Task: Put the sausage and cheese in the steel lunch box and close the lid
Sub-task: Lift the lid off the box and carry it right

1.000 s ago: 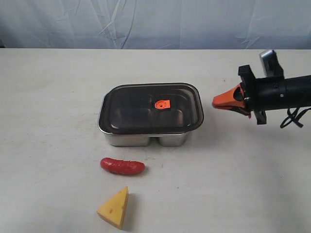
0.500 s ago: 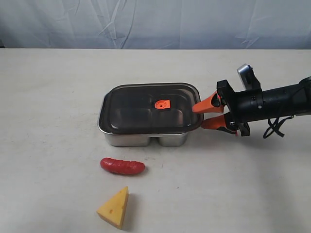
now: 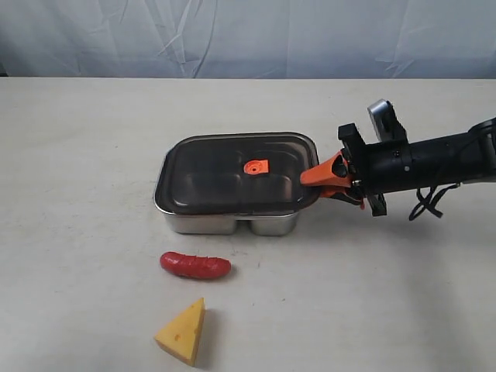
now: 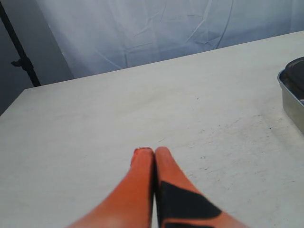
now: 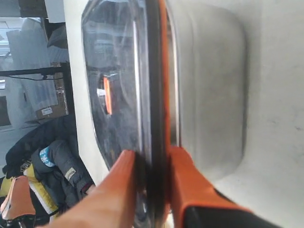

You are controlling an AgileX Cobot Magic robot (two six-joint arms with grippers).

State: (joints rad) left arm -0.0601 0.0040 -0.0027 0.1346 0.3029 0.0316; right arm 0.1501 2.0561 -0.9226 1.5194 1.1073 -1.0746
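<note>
Pinches the right edge of the lid [image 3: 232, 174] with the right gripper [image 3: 310, 177], atop the steel lunch box [image 3: 232, 223]. Finds the sausage [image 3: 195, 265] and cheese [image 3: 183, 333] on the table [image 3: 93, 155], well apart from that gripper. Holds the left gripper [image 4: 149, 154] pressed together on nothing.

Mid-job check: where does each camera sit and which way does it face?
Exterior: raised, looking down past yellow cheese wedge and red sausage to the steel lunch box; right claw shows.
Left wrist: behind the shut left claw, looking along it over the table.
Right wrist: behind the right claw, looking along it at the dark smoky lid it clamps.
Shared: all see the box.
</note>
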